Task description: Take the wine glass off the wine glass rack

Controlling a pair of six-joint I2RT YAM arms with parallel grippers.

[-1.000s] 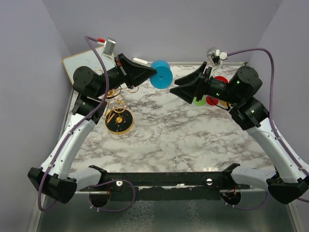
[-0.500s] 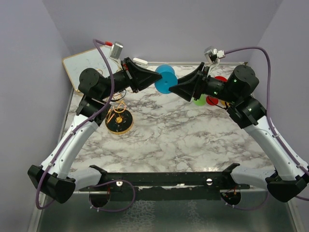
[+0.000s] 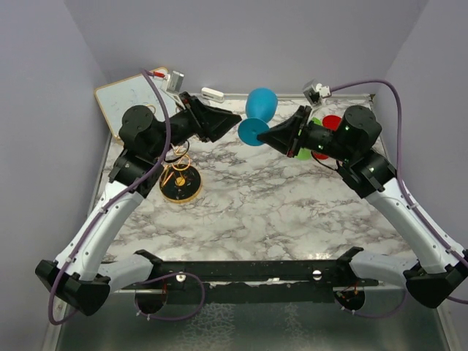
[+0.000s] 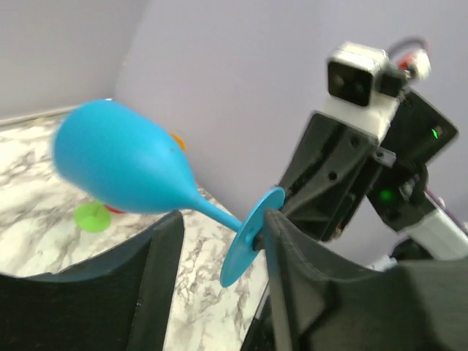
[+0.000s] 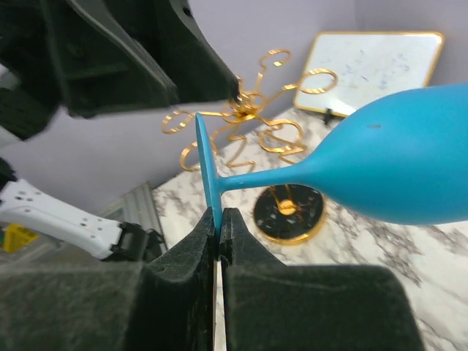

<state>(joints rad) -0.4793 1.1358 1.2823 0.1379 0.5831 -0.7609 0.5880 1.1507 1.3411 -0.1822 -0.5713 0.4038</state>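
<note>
The blue wine glass point(image 3: 261, 102) hangs in the air above the back of the table, clear of the wine glass rack point(image 3: 180, 183). My right gripper point(image 3: 268, 134) is shut on the rim of the glass's round foot point(image 5: 207, 164), with the bowl point(image 5: 402, 168) tilted up and away. My left gripper point(image 3: 235, 117) is open, its fingers point(image 4: 157, 256) standing just to the left of the stem point(image 4: 212, 212) without pressing it. The gold rack point(image 5: 248, 110) stands at the left on its round dark base point(image 5: 289, 208), with no glass on it.
A white board point(image 3: 121, 99) with a gold rim leans in the back left corner. Red point(image 3: 333, 122) and green point(image 3: 301, 153) round objects lie behind the right arm. A small white object point(image 3: 212, 93) rests at the table's back edge.
My left gripper has opened and let go of the glass. My right gripper has closed on the foot, and the bowl has swung up towards the back wall.
</note>
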